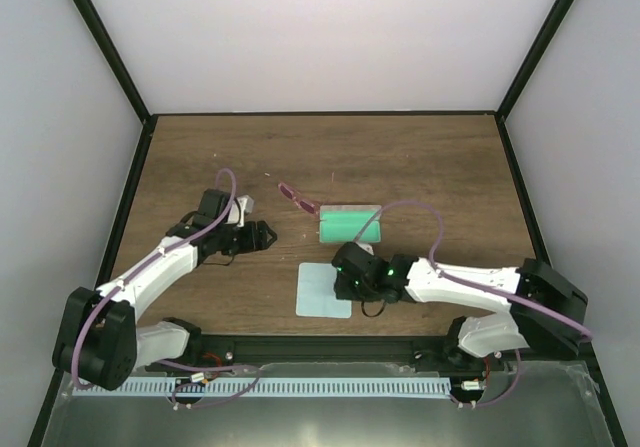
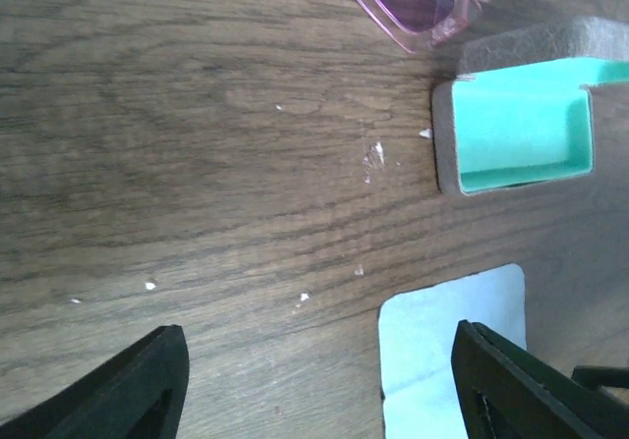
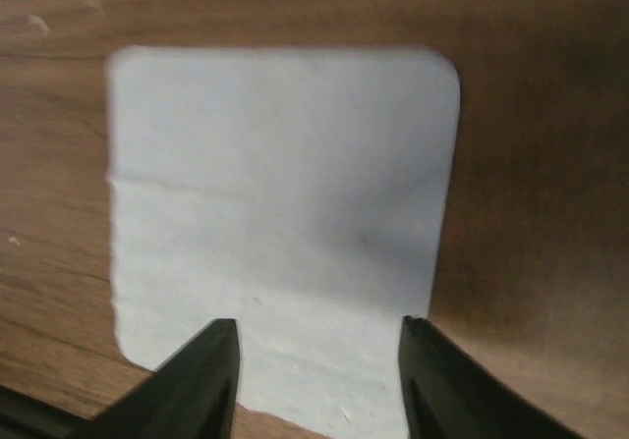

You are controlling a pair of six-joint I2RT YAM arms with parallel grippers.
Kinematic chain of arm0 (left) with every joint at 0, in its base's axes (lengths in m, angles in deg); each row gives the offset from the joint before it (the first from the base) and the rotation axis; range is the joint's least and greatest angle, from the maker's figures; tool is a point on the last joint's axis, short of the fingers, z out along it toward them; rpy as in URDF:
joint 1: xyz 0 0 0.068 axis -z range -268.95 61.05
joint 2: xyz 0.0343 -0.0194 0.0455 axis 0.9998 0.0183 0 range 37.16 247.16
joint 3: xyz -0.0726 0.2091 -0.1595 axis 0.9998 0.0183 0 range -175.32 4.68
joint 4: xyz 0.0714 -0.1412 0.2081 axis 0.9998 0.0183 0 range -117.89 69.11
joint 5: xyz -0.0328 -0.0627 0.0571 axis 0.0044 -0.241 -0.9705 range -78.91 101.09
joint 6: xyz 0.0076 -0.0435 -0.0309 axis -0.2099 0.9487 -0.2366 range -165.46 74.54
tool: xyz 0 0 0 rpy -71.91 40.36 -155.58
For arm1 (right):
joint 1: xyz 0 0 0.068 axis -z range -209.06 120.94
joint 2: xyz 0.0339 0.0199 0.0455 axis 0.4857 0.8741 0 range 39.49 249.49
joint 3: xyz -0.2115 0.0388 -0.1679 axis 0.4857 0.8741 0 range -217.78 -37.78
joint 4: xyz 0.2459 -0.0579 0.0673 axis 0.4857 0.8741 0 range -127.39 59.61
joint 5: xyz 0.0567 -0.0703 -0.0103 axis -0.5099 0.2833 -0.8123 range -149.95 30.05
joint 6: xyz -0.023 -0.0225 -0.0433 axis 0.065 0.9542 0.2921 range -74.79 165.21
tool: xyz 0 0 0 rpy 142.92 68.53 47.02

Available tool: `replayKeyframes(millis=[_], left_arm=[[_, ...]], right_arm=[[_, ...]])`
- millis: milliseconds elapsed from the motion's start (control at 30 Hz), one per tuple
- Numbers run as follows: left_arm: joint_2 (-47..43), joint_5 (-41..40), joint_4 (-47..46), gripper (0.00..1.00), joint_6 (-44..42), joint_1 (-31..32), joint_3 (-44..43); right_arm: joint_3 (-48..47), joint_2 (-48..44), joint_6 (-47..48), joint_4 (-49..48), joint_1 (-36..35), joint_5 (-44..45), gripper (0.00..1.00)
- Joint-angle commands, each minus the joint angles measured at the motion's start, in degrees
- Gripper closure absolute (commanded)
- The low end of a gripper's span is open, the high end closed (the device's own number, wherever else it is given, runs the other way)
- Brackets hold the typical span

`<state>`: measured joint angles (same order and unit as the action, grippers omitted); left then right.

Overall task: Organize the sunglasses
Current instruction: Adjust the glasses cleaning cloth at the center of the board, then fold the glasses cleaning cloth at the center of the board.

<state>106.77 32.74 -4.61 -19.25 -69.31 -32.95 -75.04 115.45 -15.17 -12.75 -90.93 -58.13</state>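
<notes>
Near the middle of the tabletop (image 1: 420,157) lie the sunglasses (image 1: 297,199), small and pink. They rest flat on the wood, just beside one corner of the case (image 1: 350,225) and outside it. The case is open and green inside. A light blue cloth (image 1: 322,292) lies flat closer to the near edge, apart from the case. The right claw (image 1: 345,277) is over the cloth, with its fingers a little apart and nothing between them. The left claw (image 1: 262,235) is over bare wood toward the left edge. Its fingers are spread wide and hold nothing.
</notes>
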Motion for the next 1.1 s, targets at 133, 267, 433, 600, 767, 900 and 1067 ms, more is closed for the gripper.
replayKeyframes(millis=[133,267,433,600,767,900,1067], left_arm=[[0.6,1.6,0.0,0.58,-3.6,3.8,0.8],[2.2,-0.3,0.0,0.57,-3.5,4.4,0.0],[2.4,0.5,-0.6,0.50,-2.5,4.4,0.4],[3.5,1.3,-1.3,0.48,-2.5,4.4,0.8],[4.2,1.2,-2.0,0.49,-2.7,4.4,0.9],[5.5,1.4,-2.5,0.50,-2.5,4.4,0.5],[6.3,1.2,-3.2,0.50,-2.2,4.4,0.4]], right_arm=[[-15.4,8.4,3.4,13.6,0.0,15.9,0.48],[-16.6,14.8,3.1,13.4,0.2,17.1,0.55],[-14.2,15.4,2.6,8.7,3.6,15.1,0.57],[-11.3,12.5,5.5,4.3,8.3,12.7,0.58],[-10.4,12.5,10.3,1.5,10.6,9.4,0.64],[-10.3,13.5,12.6,0.0,10.6,6.8,0.66],[-9.5,14.3,13.0,-1.0,10.6,5.7,0.67]])
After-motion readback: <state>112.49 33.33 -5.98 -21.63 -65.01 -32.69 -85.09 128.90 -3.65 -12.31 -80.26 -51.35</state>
